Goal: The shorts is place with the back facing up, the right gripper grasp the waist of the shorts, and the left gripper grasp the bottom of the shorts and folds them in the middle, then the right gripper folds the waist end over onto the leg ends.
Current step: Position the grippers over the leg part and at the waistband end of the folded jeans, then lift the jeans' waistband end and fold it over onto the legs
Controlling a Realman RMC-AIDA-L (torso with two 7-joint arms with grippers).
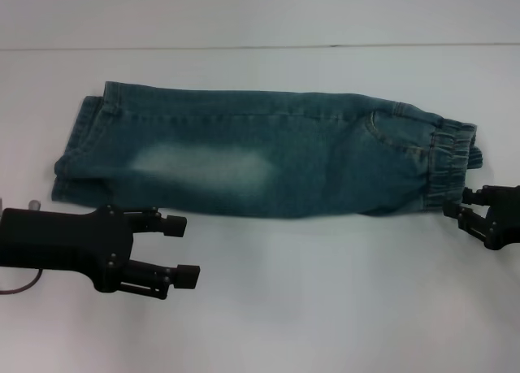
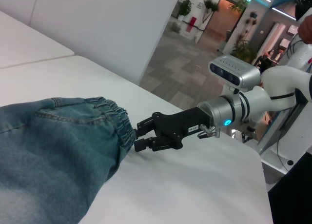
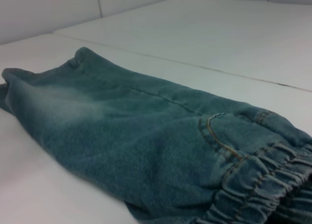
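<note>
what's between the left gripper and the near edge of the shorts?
Only bare white table. In the head view the open left gripper sits just clear of the shorts, nothing lying in the narrow gap.

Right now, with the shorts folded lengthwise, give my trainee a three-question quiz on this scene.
1. True or false: the left hand is gripping the leg ends.
2. Which end of the shorts lies toward the robot's right? A) flat hems B) ruffled waist C) neither
3. Fill in: the right hand has its fingertips at the edge of the ____.

Key: 1 false, it is held open above the table beside the cloth. 2 B. 3 waist.
</note>
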